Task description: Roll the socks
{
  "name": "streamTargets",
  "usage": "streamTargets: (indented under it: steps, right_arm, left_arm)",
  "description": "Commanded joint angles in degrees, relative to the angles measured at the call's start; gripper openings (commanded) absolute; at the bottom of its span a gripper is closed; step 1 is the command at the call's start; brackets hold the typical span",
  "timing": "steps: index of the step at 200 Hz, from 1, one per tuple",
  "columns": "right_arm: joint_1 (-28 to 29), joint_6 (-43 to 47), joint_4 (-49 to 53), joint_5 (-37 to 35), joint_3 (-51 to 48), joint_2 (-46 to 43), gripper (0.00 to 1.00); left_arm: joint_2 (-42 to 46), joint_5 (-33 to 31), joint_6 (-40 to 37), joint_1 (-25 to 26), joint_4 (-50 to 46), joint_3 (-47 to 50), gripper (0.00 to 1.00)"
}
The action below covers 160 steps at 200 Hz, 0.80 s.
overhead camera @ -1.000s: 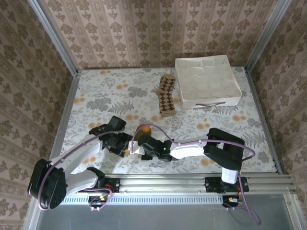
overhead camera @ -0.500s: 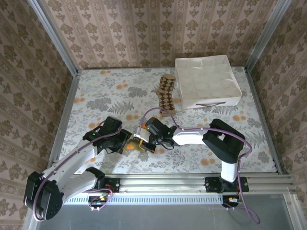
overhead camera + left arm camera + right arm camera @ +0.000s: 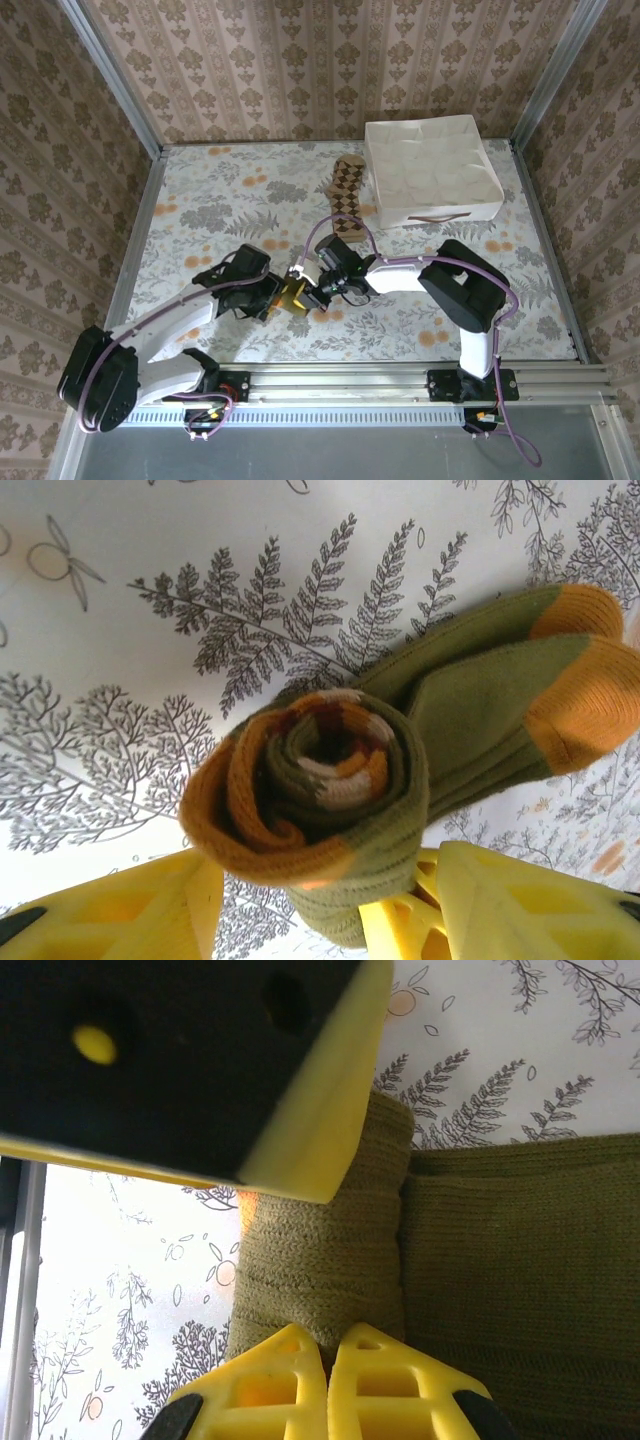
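Low centre in the overhead view, the olive-green sock (image 3: pixel 293 294) is lying partly rolled up between both grippers. The left gripper (image 3: pixel 325 880) is straddling the roll, jaws spread; squeezing or not, I cannot tell. The right gripper (image 3: pixel 327 1345) is showing jaws pressed together, tips against olive fabric. The argyle sock (image 3: pixel 346 195) is lying flat upper centre, just beside the white box (image 3: pixel 470 212).

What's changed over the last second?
The right arm swung away from the near rail, its right gripper shut against the olive sock. The left gripper shifted right and narrowed around its rolled end. The argyle sock and white box stayed put.
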State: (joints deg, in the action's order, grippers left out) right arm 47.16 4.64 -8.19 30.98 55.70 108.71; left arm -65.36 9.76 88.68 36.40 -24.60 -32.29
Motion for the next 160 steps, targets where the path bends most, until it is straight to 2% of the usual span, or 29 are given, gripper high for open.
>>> streamTargets:
  steps: [1, 48, 93, 107, 129, 139, 160]
  right_arm:
    - [-1.5, -2.9, 9.4, -2.6, -4.3, 4.7, 0.0]
    - [-4.5, -7.7, 6.3, 1.3, -5.4, 6.2, 0.0]
    - [-5.1, -7.0, 8.3, 2.1, -3.7, 7.5, 0.0]
    - [-5.1, -5.9, 9.5, 1.8, -2.9, 7.7, 0.0]
    - [-4.9, -3.9, 11.9, 1.0, -0.8, 7.9, 0.0]
    - [-4.6, -2.4, 13.4, 0.2, 0.5, 7.7, 0.0]
    - [-2.6, 1.6, 13.0, -3.1, 0.8, 3.6, 0.14]
  left_arm:
    - [-2.2, -0.7, -0.3, 0.5, 2.7, 0.2, 0.57]
    - [-6.9, -0.6, -2.1, 0.5, 4.5, -1.1, 0.55]
    - [-11.4, 0.0, -2.5, 0.5, 4.7, -0.8, 0.43]
    - [-12.8, 1.1, -2.2, 0.5, 4.3, -0.6, 0.34]
    - [-13.9, 3.1, 0.2, 0.6, 1.5, 0.7, 0.0]
    - [-13.5, 3.8, 2.1, 0.7, -2.6, 1.0, 0.0]
    - [-10.6, 2.9, 6.1, 1.8, -11.9, 1.0, 0.0]
